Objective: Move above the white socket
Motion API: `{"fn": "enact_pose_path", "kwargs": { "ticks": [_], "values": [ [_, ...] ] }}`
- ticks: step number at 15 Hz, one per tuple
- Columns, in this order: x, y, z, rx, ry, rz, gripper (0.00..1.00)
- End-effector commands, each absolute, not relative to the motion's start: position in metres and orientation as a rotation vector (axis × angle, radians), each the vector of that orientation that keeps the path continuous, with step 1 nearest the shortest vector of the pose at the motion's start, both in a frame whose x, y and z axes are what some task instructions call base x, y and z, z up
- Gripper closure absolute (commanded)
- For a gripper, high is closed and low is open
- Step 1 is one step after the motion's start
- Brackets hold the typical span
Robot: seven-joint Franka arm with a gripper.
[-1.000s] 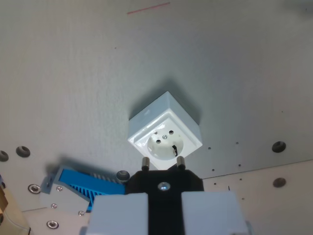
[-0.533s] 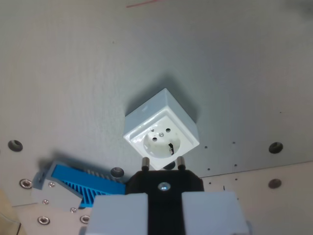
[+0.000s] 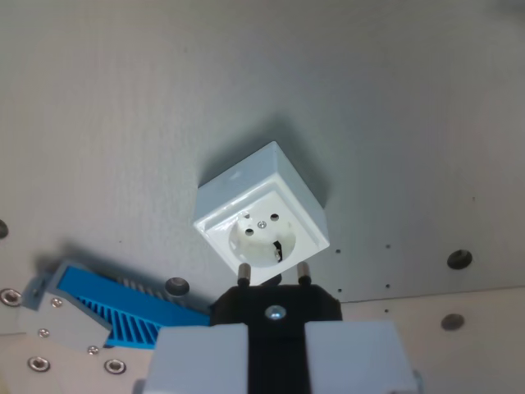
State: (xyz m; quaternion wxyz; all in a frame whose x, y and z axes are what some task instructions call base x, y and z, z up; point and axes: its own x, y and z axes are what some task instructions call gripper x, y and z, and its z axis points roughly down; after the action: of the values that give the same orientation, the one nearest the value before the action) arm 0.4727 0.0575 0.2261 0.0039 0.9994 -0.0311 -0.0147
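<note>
White and square, the socket (image 3: 262, 217) sits on the grey surface (image 3: 123, 107) near its edge, close to the screw-holed panel, with the gripper (image 3: 275, 349) pinching a black plug (image 3: 276, 308) whose two pins (image 3: 243, 273) hang just before the socket's round face. The step in hand looks like the final approach — a blue ribbed part (image 3: 123, 305) lies close at the wrist view's left. I judge the next move needs a small shift to line the pins over the two holes — while still descending.
</note>
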Motion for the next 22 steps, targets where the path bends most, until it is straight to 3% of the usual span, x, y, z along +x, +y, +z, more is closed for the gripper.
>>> {"fn": "enact_pose_path", "kwargs": {
  "ticks": [1, 22],
  "values": [
    [0.465, 0.058, 0.215, 3.134, 0.152, 0.105, 1.00],
    [0.423, 0.062, 0.144, 3.037, 0.638, 0.118, 1.00]
  ]
}}
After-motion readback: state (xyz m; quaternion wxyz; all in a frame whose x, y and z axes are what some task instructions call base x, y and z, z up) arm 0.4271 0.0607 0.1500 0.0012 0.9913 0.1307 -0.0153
